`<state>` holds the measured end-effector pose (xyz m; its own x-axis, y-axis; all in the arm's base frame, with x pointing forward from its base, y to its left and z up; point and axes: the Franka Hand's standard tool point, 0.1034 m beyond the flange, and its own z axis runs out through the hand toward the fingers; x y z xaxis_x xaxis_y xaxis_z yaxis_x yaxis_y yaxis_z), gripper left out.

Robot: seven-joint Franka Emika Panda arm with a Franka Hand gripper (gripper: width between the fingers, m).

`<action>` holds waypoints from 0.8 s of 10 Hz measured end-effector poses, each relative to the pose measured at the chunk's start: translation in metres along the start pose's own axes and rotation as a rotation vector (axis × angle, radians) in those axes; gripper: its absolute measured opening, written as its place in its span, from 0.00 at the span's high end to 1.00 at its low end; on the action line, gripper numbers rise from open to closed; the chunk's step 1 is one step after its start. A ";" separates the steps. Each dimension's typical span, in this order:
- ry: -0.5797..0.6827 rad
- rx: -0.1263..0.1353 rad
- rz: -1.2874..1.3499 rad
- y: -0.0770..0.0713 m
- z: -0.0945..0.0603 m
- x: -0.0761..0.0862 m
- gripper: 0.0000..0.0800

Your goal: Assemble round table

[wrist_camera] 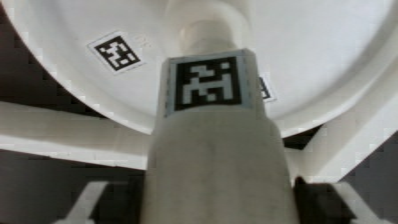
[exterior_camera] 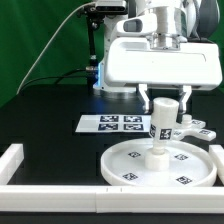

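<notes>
Round disc: lies flat on the counter, tags facing up. It is the base for every other part.

Leg: stands upright on the centre of the disc, its lower end meeting the disc's hub. The wrist view looks down the length of the leg onto the disc face. How firmly the joint is seated cannot be told.

Cross-shaped foot: lies loose on the counter just beyond the disc's far edge, apart from the leg. It is not fitted.

Pincer: hangs directly above the disc centre, with one jaw on each side of the leg's upper end. The jaws are closed on the leg, so the pincer holds it.

Progress, as judged:
1. Leg placed on disc: done, or in its last stage.
2. Leg tightness: unconfirmed.
3. Foot onto the leg's free end: not yet done.
</notes>
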<state>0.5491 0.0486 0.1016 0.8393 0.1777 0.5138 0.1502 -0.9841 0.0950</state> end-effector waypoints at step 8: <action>-0.021 -0.004 -0.009 0.002 0.011 -0.010 0.49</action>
<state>0.5462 0.0447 0.0873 0.8487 0.1860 0.4951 0.1554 -0.9825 0.1028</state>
